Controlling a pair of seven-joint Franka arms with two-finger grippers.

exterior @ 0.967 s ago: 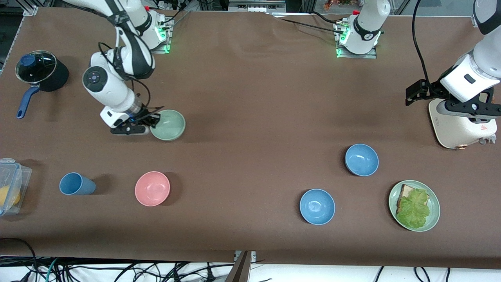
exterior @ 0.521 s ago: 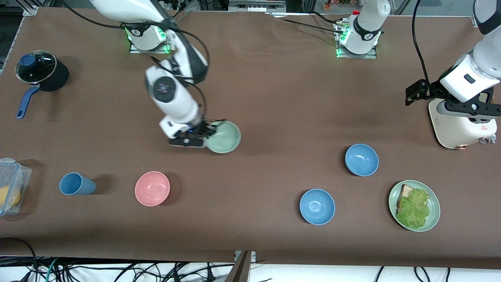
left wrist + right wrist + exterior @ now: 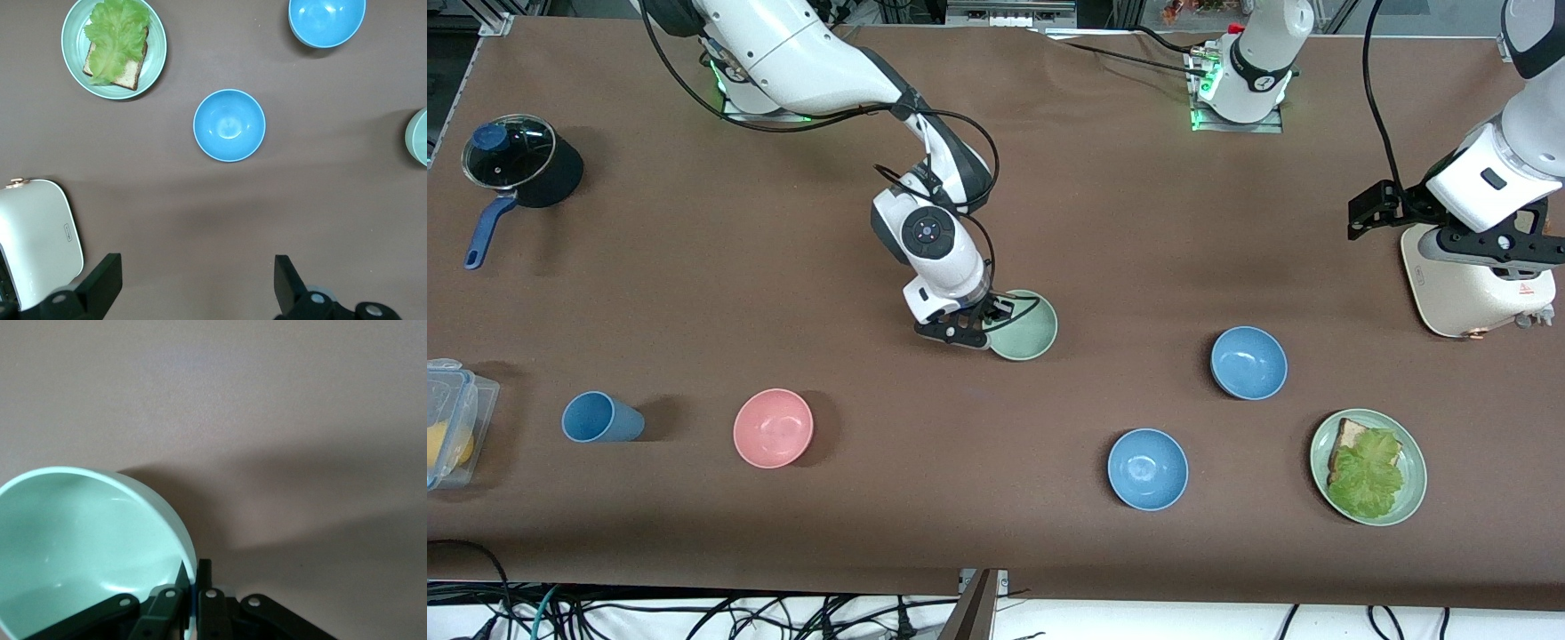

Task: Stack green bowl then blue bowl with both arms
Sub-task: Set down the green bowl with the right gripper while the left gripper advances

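My right gripper (image 3: 983,331) is clamped on the rim of the green bowl (image 3: 1024,326), carried over mid-table. My left gripper (image 3: 195,288) waits with jaws spread above the toaster (image 3: 1469,284). Blue bowl (image 3: 1248,362) sits apart.

place: robotics lab | evidence: two white arms (image 3: 800,44) bolted to a brown-covered table (image 3: 996,178) | aluminium framing along the robots' edge | loose cables (image 3: 694,613) below the table's front edge | kitchenware as props: pot (image 3: 520,160), toaster (image 3: 1476,284)
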